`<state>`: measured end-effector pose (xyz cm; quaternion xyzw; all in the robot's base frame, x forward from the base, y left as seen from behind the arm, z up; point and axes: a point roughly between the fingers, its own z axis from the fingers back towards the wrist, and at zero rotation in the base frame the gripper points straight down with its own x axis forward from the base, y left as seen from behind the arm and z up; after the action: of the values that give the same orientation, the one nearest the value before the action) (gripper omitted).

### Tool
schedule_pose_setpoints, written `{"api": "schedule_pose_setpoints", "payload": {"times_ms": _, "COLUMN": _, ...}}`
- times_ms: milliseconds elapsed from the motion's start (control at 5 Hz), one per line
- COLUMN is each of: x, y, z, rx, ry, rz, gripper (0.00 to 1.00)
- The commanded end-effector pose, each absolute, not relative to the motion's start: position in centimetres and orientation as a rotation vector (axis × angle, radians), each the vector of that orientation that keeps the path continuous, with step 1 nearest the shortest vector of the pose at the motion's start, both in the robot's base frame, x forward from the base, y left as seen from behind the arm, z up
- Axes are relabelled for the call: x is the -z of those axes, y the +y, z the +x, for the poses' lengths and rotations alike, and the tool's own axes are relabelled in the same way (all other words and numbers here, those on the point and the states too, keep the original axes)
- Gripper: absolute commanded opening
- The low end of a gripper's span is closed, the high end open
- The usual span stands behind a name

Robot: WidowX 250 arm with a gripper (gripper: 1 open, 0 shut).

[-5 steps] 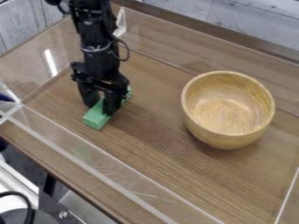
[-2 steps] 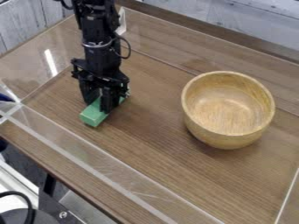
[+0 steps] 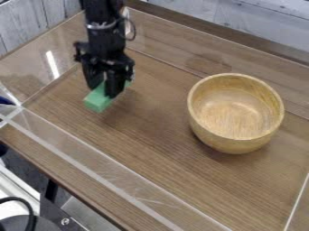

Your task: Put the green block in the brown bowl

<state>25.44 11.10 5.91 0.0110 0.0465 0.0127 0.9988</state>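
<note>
The gripper [image 3: 107, 88] squeezes the green block [image 3: 99, 98], which hangs just below its fingers, off the table. The brown bowl [image 3: 237, 112] sits at three o'clock.

A round, light tan wooden bowl [image 3: 236, 112] is shown with visible grain and a smooth, faintly satin finish. The brown wood-grain tabletop [image 3: 169, 180] is seen as smooth and slightly glossy, with pale reflections near its left side. A clear, shiny plastic wall [image 3: 72, 162] is set along the front edge. The small bright green block [image 3: 99, 98] looks matt and even, and the black gripper [image 3: 108, 88] looks like dull plastic or metal
</note>
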Motion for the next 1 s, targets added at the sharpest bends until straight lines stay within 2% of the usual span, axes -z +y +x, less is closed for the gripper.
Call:
{"api": "schedule_pose_setpoints", "payload": {"times_ms": 0, "x": -8.7, "y": 9.2, "z": 29.7, "rx": 0.027, "ry": 0.016, "rz": 0.044, "gripper": 0.00}}
{"api": "schedule_pose_setpoints", "payload": {"times_ms": 200, "x": -9.1, "y": 4.6, "z": 31.4, "rx": 0.058, "ry": -0.018, "rz": 0.001, "gripper": 0.00}}
{"api": "schedule_pose_setpoints", "payload": {"times_ms": 400, "x": -8.0, "y": 4.5, "z": 30.2, "rx": -0.029, "ry": -0.033, "rz": -0.018, "gripper": 0.00}}
{"api": "schedule_pose_setpoints", "payload": {"times_ms": 600, "x": -7.6, "y": 3.8, "z": 30.5, "rx": -0.069, "ry": -0.053, "rz": -0.036, "gripper": 0.00}}
{"api": "schedule_pose_setpoints", "payload": {"times_ms": 800, "x": -6.9, "y": 4.2, "z": 31.3, "rx": -0.100, "ry": -0.082, "rz": -0.025, "gripper": 0.00}}
